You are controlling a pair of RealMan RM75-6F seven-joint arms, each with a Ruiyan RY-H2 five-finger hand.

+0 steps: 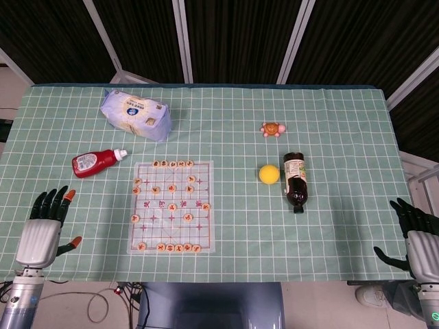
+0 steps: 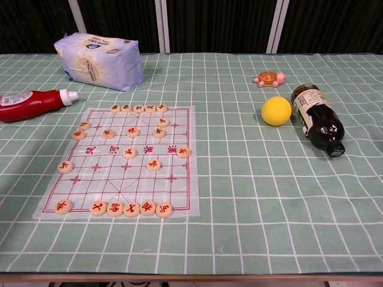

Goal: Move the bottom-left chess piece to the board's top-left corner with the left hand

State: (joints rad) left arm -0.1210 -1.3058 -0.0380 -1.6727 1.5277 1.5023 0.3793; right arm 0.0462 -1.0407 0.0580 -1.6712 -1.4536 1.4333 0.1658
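Note:
A clear plastic chess board point(image 1: 172, 205) point(image 2: 122, 158) lies on the green checked cloth, with several round wooden pieces on it. The bottom-left piece point(image 1: 142, 245) point(image 2: 62, 206) sits at the near left corner. The top-left corner point(image 1: 138, 165) point(image 2: 91, 110) holds no piece; the nearest piece point(image 1: 156, 164) point(image 2: 115, 108) lies just below it. My left hand point(image 1: 45, 224) is open at the table's near left edge, well left of the board. My right hand point(image 1: 413, 232) is open at the near right edge. Neither hand shows in the chest view.
A red ketchup bottle point(image 1: 97, 162) point(image 2: 33, 103) lies left of the board. A blue-white packet point(image 1: 135, 114) point(image 2: 100, 60) sits behind it. To the right are a yellow ball point(image 1: 269, 174) point(image 2: 276, 110), a dark bottle point(image 1: 295, 181) point(image 2: 318, 119) and a small turtle toy point(image 1: 273, 129) point(image 2: 269, 78).

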